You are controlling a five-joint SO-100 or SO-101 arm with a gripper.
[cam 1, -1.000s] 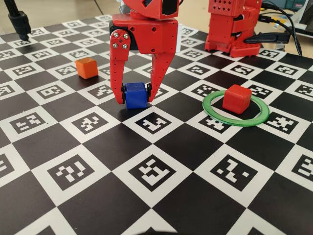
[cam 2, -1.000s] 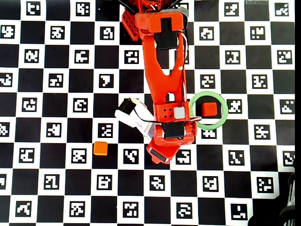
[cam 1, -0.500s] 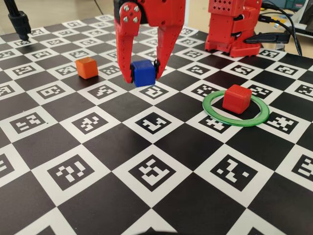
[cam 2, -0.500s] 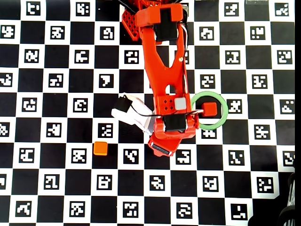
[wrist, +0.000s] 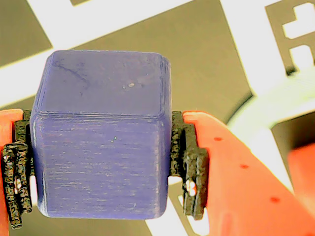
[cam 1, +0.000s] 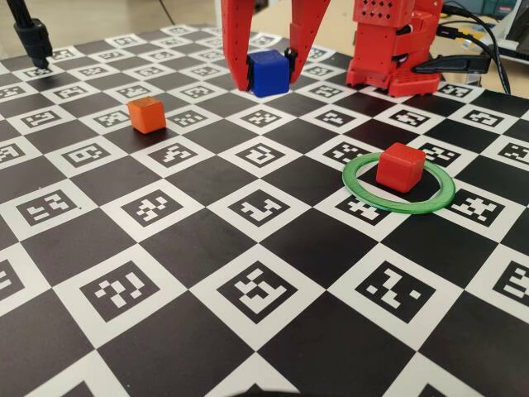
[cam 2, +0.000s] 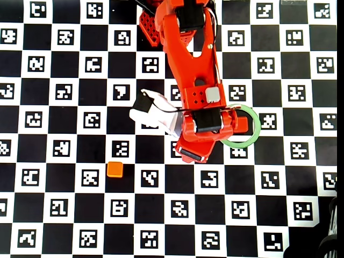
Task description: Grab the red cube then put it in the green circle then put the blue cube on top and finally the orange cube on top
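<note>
The gripper point(cam 1: 269, 76) clamps the small deep-blue plastic cube point(cam 1: 269, 73) aloft; the small matte red plastic cube point(cam 1: 401, 165) lies down-right in the fixed view.

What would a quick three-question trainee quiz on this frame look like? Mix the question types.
1. True or false: the blue cube rests on the board.
2. Where is the red cube? A) beside the orange cube B) inside the green circle C) in the pincer
3. Fill in: the cube standing alone on the board, apart from the ring, is ___.

Key
1. False: the pincer holds it lifted clear of the board; the wrist view shows both pads against its sides.
2. B
3. the orange cube
</note>
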